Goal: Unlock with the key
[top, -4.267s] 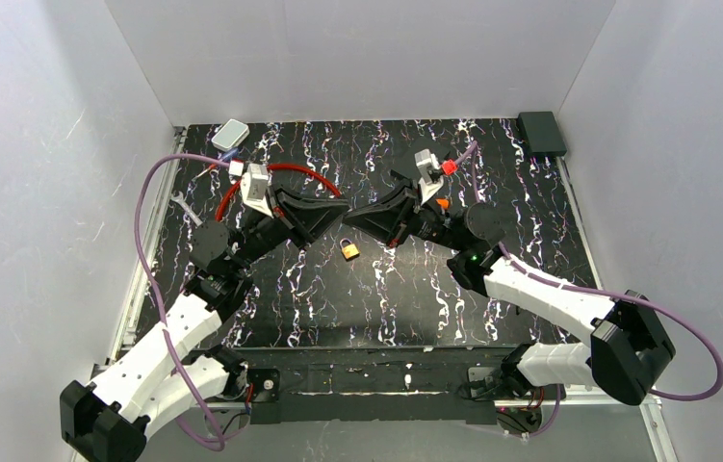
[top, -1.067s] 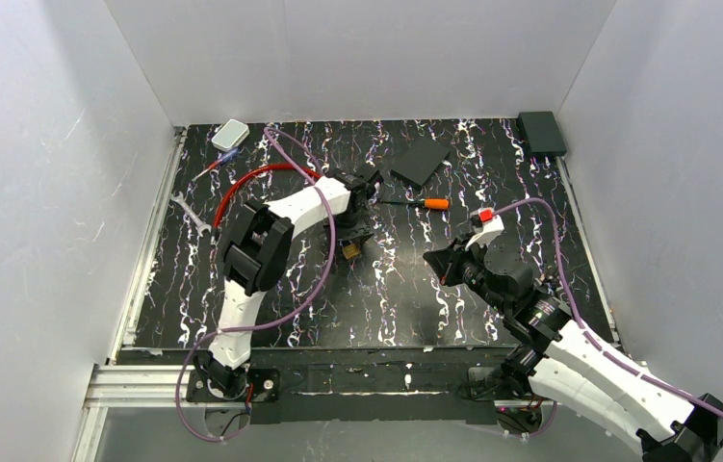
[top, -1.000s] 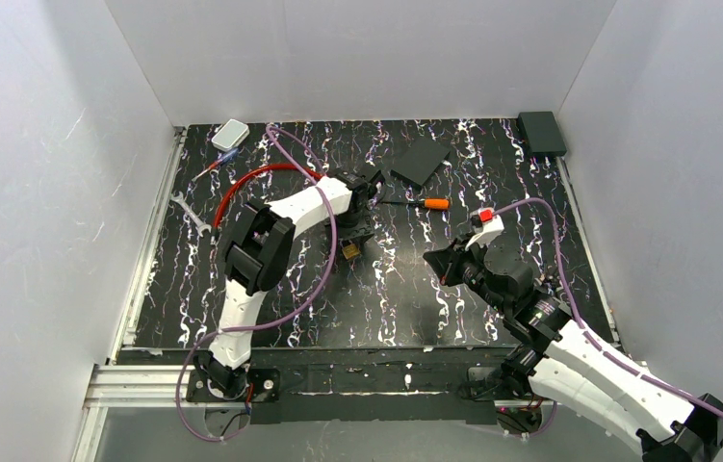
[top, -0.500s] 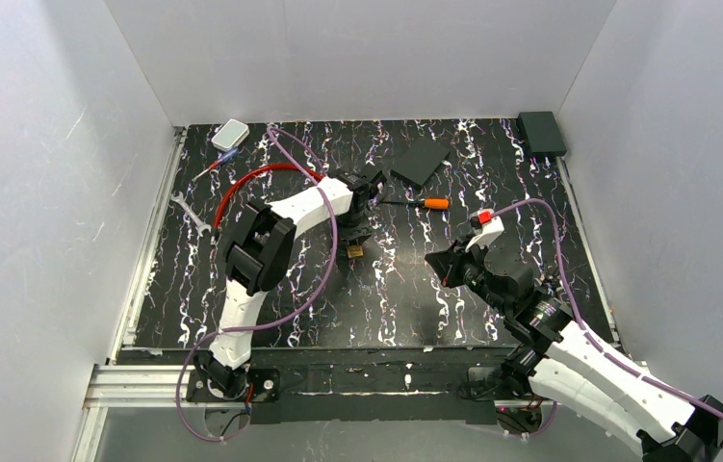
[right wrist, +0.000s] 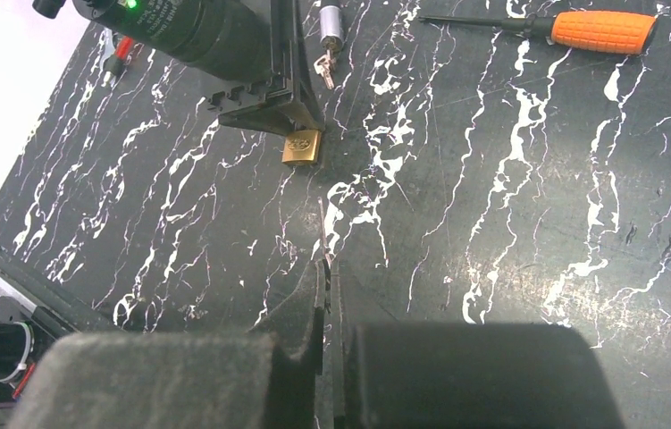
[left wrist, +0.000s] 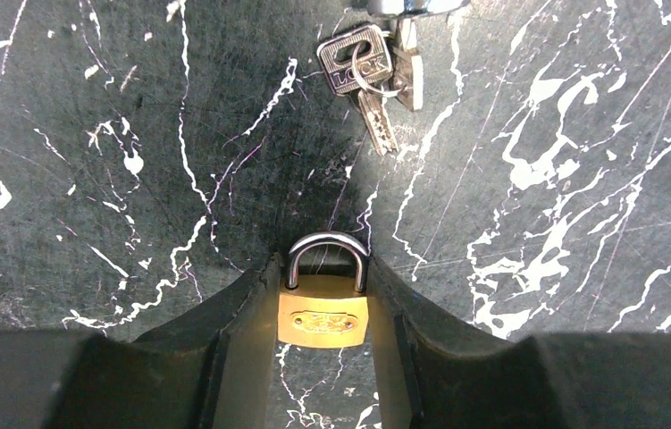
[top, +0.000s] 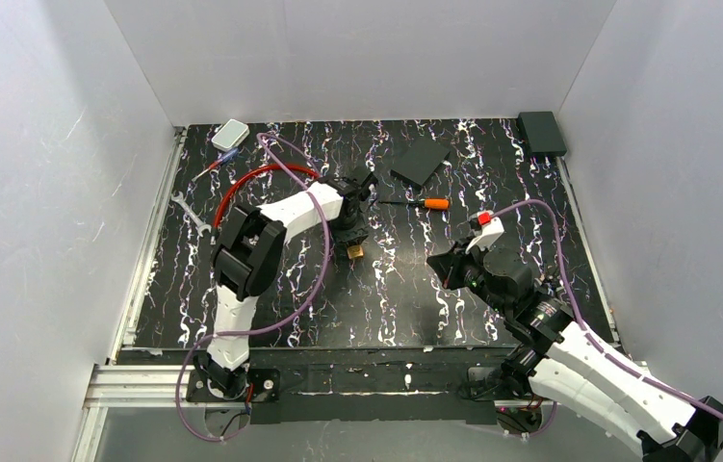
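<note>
Left gripper (left wrist: 322, 271): clamped on padlock (left wrist: 322, 322) sides, pointing down.
Room: key (left wrist: 374, 116) just ahead of it, apart.
Right gripper (right wrist: 326, 268): pinched together, empty.

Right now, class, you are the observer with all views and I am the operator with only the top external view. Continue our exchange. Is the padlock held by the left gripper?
Observer: Yes. In the left wrist view the left gripper has its fingers against both sides of the padlock.
Operator: Is its shackle open?
Observer: No, the shackle is closed, both legs in the body.
Operator: Where is the key?
Observer: The key lies on the table beyond the shackle, apart from it.
</note>
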Controlling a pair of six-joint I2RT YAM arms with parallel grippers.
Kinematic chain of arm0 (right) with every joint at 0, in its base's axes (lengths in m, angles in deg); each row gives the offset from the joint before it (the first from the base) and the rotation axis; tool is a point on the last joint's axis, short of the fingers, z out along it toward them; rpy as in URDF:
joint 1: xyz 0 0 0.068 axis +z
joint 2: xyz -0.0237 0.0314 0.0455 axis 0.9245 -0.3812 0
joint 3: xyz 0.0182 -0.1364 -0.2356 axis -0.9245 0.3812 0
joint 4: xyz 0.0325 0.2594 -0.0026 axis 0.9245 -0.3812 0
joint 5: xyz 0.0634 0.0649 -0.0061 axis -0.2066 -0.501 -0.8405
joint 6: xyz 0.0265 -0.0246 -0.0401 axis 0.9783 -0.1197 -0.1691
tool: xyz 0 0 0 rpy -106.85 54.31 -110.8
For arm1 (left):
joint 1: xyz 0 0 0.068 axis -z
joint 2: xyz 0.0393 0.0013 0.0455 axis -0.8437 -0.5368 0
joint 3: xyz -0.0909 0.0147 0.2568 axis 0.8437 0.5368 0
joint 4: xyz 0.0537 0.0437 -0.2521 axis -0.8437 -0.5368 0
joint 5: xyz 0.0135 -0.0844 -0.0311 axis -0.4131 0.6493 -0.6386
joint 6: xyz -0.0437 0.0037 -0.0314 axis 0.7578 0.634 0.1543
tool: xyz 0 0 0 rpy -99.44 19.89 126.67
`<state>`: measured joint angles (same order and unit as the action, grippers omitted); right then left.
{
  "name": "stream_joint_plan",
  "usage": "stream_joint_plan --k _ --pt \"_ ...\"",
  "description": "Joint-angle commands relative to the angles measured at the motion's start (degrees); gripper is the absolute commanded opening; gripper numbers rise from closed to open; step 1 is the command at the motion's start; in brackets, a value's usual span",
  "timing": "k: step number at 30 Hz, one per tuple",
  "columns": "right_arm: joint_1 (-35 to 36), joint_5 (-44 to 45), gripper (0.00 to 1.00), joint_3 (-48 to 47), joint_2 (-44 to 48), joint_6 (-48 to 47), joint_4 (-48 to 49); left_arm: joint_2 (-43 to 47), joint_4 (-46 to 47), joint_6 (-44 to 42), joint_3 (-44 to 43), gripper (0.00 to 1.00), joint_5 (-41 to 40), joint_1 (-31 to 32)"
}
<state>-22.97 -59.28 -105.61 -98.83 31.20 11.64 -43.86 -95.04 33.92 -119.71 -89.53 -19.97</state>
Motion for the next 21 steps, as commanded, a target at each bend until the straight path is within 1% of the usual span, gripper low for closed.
stream_joint_plan --k 1,4,9,14,21 --pt "-0.2 0.7 0.01 -0.8 1.2 1.0 1.3 3.8 2.3 0.0 4.3 0.00 5.2 -1.1" --pt "-0.2 -0.3 0.01 -0.3 0.7 2.3 2.2 6.2 4.0 0.1 5.4 0.00 8.5 -2.4" --pt "-0.3 -2.4 0.01 0.3 -1.6 4.1 5.1 8.7 4.0 -0.7 5.5 0.00 11.9 -4.1" --pt "-0.2 -4.7 0.01 0.2 -5.8 5.9 8.8 9.6 3.5 -2.2 4.6 0.00 16.9 -5.8" --pt "-0.2 -6.0 0.01 -0.2 -11.1 7.7 12.9 9.7 3.7 -5.6 4.3 0.00 20.4 -7.5"
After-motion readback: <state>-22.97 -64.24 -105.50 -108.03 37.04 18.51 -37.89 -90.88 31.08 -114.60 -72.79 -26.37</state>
